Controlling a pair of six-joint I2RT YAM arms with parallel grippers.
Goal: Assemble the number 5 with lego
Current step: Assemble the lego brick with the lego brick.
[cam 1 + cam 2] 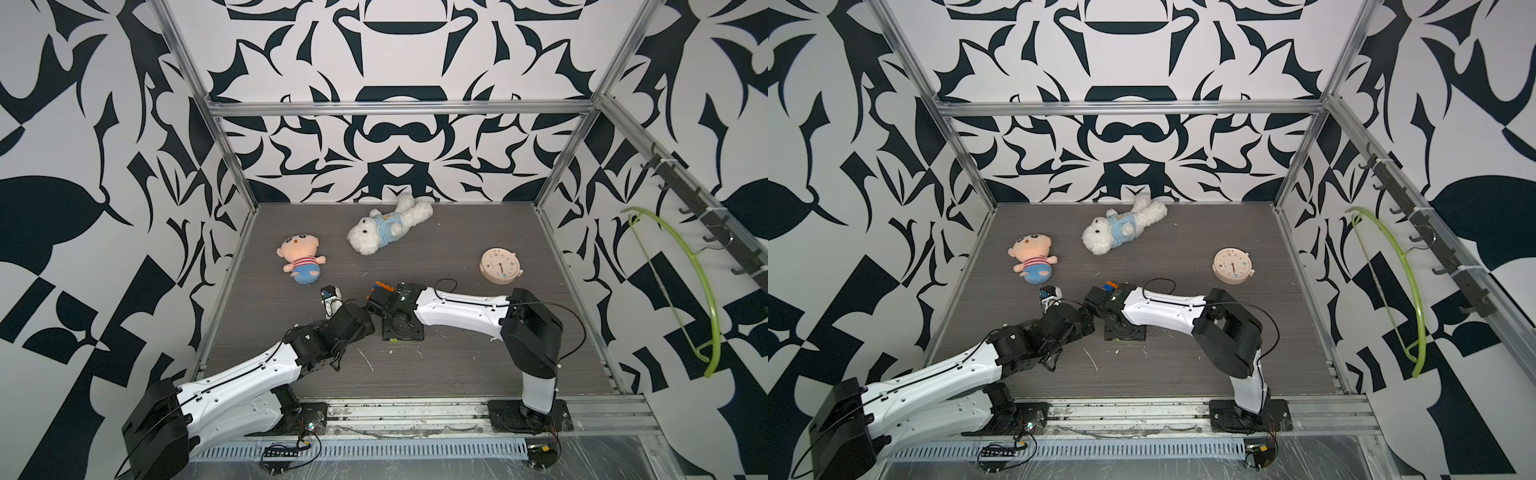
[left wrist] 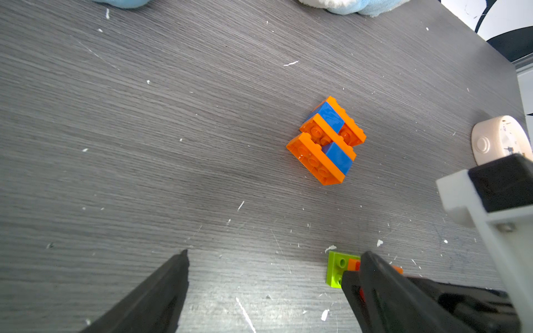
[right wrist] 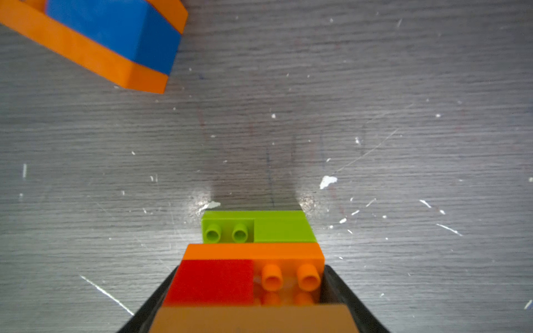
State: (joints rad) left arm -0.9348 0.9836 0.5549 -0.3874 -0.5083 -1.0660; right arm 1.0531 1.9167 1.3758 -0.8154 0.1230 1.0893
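My left gripper (image 2: 275, 255) hung wide open, empty (idle, I judged). The orange-and-blue lego cluster (image 2: 326, 141) lay on the table (image 2: 144, 144). My right gripper (image 3: 251, 288) clamped the green-orange-red-tan cluster (image 3: 253, 253); joining them seemed next, needing studs aligned.

On the bench (image 1: 457, 374), the doll (image 1: 300, 259) lies rear left, the plush dog (image 1: 384, 228) behind centre close to the back wall, and the clock (image 1: 500, 266) to the right, all well apart. The loose lego cluster (image 2: 326, 141) stands near mid-bench, in front of the plush dog and between doll and clock. The second lego cluster (image 3: 253, 253) rests on the bench just in front of it, gripped by the right end effector (image 3: 248, 292), with the left end effector (image 2: 275, 255) to their left, in front of the doll.
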